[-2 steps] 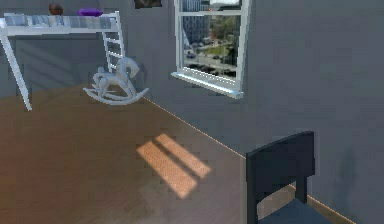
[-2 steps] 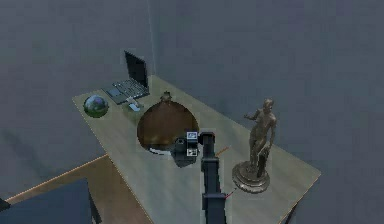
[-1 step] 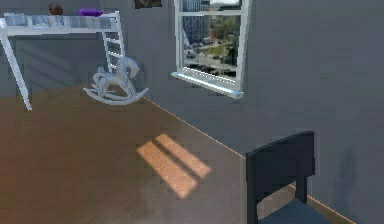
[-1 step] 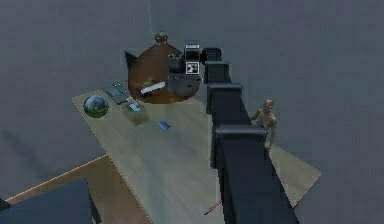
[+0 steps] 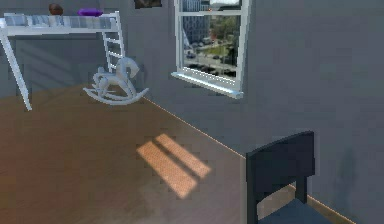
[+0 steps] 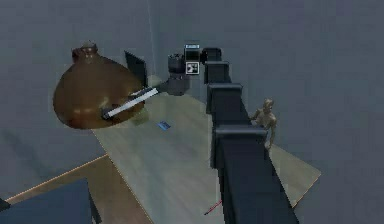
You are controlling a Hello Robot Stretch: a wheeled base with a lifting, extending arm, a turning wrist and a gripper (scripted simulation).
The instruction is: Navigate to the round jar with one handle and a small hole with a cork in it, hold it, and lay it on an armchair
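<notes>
In the arm side view a big round brown jar [image 6: 88, 85] with a narrow neck hangs at the far end of my gripper [image 6: 108, 114], clear of the light wooden tabletop [image 6: 180, 155] below it. The gripper holds the jar. Its thin fingers [image 6: 130, 102] run down and to the left from the dark body [image 6: 178, 78], across the jar's lower right side. The dark arm [image 6: 240, 150] rises from the bottom edge over the table. I cannot make out the jar's handle or cork.
On the table stand a dark screen [image 6: 135, 68], a small blue item [image 6: 163, 125], a small figurine [image 6: 265, 115] and a red pen [image 6: 212, 208]. The forward view has a dark chair [image 5: 282, 165], a window [image 5: 210, 45], a white rocking horse [image 5: 115, 80], a white loft bed [image 5: 60, 30] and open wood floor [image 5: 90, 160].
</notes>
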